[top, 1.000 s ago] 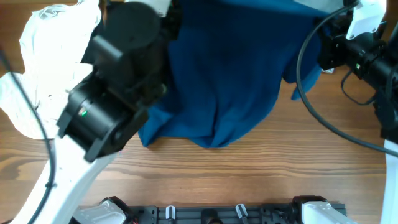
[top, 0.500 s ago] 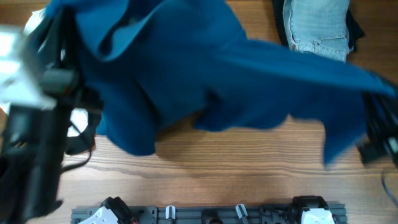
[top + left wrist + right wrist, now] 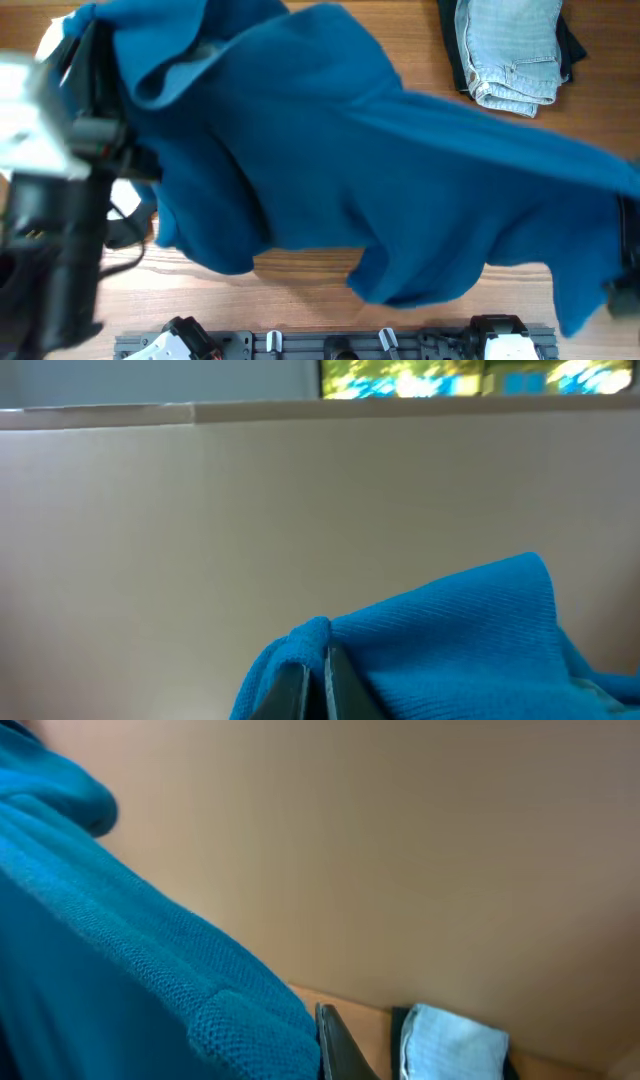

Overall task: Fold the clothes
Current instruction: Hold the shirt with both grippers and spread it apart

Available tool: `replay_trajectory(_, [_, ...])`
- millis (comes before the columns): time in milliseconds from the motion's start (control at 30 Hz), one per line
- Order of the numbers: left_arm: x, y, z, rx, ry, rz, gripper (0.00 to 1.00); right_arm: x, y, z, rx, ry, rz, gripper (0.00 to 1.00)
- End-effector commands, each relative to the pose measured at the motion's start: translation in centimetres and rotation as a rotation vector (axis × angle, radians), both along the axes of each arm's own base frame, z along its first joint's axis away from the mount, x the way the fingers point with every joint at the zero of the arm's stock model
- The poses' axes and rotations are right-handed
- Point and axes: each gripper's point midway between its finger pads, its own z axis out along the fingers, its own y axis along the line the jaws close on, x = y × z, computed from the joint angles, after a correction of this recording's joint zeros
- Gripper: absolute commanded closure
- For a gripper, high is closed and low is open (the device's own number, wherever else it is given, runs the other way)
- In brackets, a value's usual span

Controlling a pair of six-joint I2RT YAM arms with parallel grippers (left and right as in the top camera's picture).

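The blue shirt (image 3: 330,170) has spread lower over the table (image 3: 300,290) (front strip bare).

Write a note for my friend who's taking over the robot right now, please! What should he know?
Left gripper: shut on an edge of the blue shirt.
Right gripper: shirt fabric is bunched against its finger. The jaws are hidden, so the grip is unclear.
Shirt: lifted and stretched wide between both arms above the table, not lying flat.
Light jeans: lying folded at the table's far right.
Done: shirt picked up and spread.
Left: lay it flat, then fold it.
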Motion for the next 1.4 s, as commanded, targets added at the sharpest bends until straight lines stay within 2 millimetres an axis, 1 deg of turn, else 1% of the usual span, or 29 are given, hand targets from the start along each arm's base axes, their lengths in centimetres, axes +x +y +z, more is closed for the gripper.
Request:
replay_trajectory(0, [1.3,4.0,-0.4,0.031,0.058,0.323,0.96,7.2,-3.5,-2.5,-0.01,0.156,-0.211,0.96])
replay_trajectory(133, [5.2,1.1,-2.4,0.121,0.12,0.365,0.96,13.7,-2.9,-6.3,-0.04,0.314,-0.169,0.96])
replay_trajectory(167, [6.7,0.2,-3.3,0.149,0.144,0.383,0.96,15.6,-2.7,-7.7,-0.043,0.366,-0.162,0.96])
replay_trajectory(200, [7.6,-0.2,-3.9,0.164,0.158,0.396,0.96,16.8,-2.7,-8.5,-0.045,0.395,-0.161,0.96])
replay_trajectory(233, [8.9,-0.8,-4.7,0.179,0.177,0.407,0.96,18.6,-2.7,-10.0,-0.049,0.444,-0.16,0.96])
replay_trajectory(367, [15.2,-3.5,-9.0,0.232,0.262,0.393,0.96,24.6,-2.6,-15.3,-0.058,0.588,-0.149,0.96])
replay_trajectory(433, [18.4,-4.7,-11.6,0.25,0.308,0.352,0.96,27.4,-2.6,-18.1,-0.062,0.646,-0.148,0.96])
replay_trajectory(467, [20.2,-5.2,-13.2,0.257,0.337,0.326,0.96,28.9,-2.5,-19.5,-0.063,0.672,-0.145,0.96])
replay_trajectory(600, [26.5,-6.1,-19.3,0.243,0.438,0.266,0.96,34.0,-2.2,-24.9,-0.049,0.747,-0.126,0.96])
replay_trajectory(633, [29.1,-6.4,-22.3,0.251,0.48,0.236,0.96,35.8,-2.2,-27.1,-0.037,0.771,-0.134,0.96])
replay_trajectory(667, [30.5,-6.6,-23.9,0.255,0.5,0.219,0.96,37.1,-2.2,-28.8,-0.033,0.785,-0.136,0.96])
replay_trajectory(700, [31.9,-6.9,-25.7,0.259,0.521,0.202,0.96,37.9,-2.2,-29.7,-0.032,0.791,-0.136,0.96])
replay_trajectory(733, [32.8,-7.1,-27.0,0.262,0.535,0.191,0.96,38.9,-2.2,-31.0,-0.027,0.798,-0.139,0.96])
replay_trajectory(833, [36.1,-7.7,-31.7,0.269,0.571,0.169,0.96,41.5,-2.2,-34.5,-0.014,0.814,-0.146,0.96])
replay_trajectory(933, [38.5,-8.6,-35.4,0.266,0.581,0.144,0.96,43.6,-2.2,-37.7,-0.004,0.822,-0.151,0.96])
replay_trajectory(1000, [39.6,-9.8,-37.7,0.263,0.588,0.099,0.96,44.7,-2.2,-39.7,0.012,0.831,-0.159,0.96])
replay_trajectory(1100, [40.5,-11.3,-40.1,0.258,0.597,0.031,0.96,45.7,-2.2,-42.3,0.026,0.849,-0.168,0.96])
replay_trajectory(1167, [40.9,-12.1,-41.3,0.254,0.603,-0.01,0.96,46.1,-2.4,-43.7,0.029,0.863,-0.181,0.96])
replay_trajectory(1233, [41.1,-12.7,-41.8,0.25,0.603,-0.037,0.94,46.3,-2.5,-44.5,0.028,0.869,-0.181,0.96])
replay_trajectory(1300, [41.1,-13.1,-42.1,0.248,0.606,-0.06,0.81,46.4,-2.6,-44.6,0.025,0.868,-0.193,0.96])
replay_trajectory(1333, [41.1,-13.1,-42.1,0.248,0.607,-0.061,0.69,46.5,-2.8,-44.6,0.024,0.865,-0.201,0.95])
replay_trajectory(1367, [41.1,-13.0,-42.1,0.248,0.607,-0.059,0.53,46.5,-2.9,-44.6,0.024,0.864,-0.207,0.96])
